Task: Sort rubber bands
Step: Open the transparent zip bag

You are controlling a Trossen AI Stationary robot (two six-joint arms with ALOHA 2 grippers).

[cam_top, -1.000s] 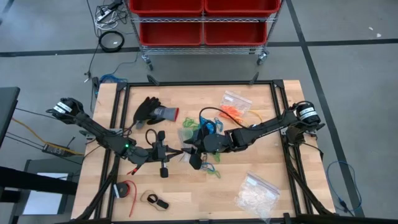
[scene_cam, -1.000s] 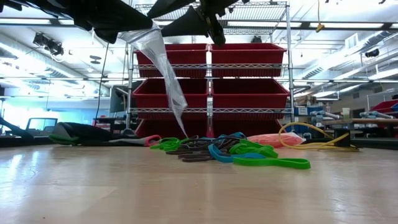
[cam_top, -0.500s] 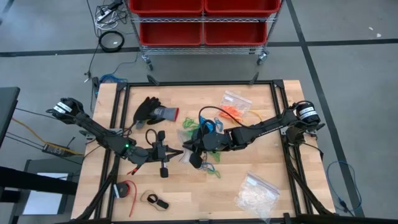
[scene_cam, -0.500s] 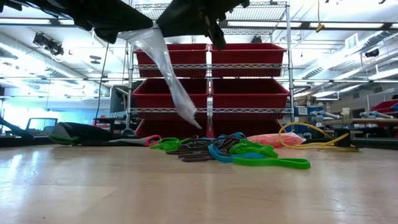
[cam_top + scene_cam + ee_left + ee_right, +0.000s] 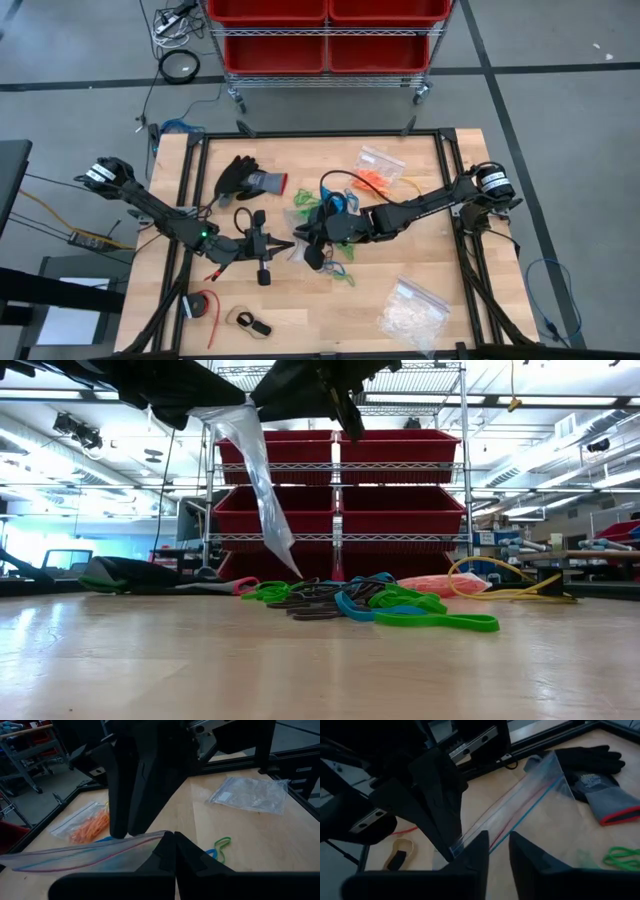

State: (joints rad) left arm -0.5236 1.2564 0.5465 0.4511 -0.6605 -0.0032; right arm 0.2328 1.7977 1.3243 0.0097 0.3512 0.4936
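Above the middle of the table, the left gripper (image 5: 283,244) is clenched on one end of the zip edge of a clear zip bag (image 5: 258,470), which hangs from it in the low view with its lower tip just over the wood. The right gripper (image 5: 303,236) faces it from the 3 o'clock side, its fingers (image 5: 470,852) parted a little astride the same zip edge; whether they actually pinch the plastic cannot be told. The bag's long axis runs roughly 12 to 6 o'clock, across the line between the two grippers.

The rubber bands (image 5: 325,212) lie loose in a mixed heap on the table, just toward 1 o'clock from the bag and under the right arm's forearm, with a few green ones (image 5: 343,272) strayed toward 5 o'clock. The right arm is clearly the nearer to them. Opening the bag's mouth toward that heap looks like the step in hand.
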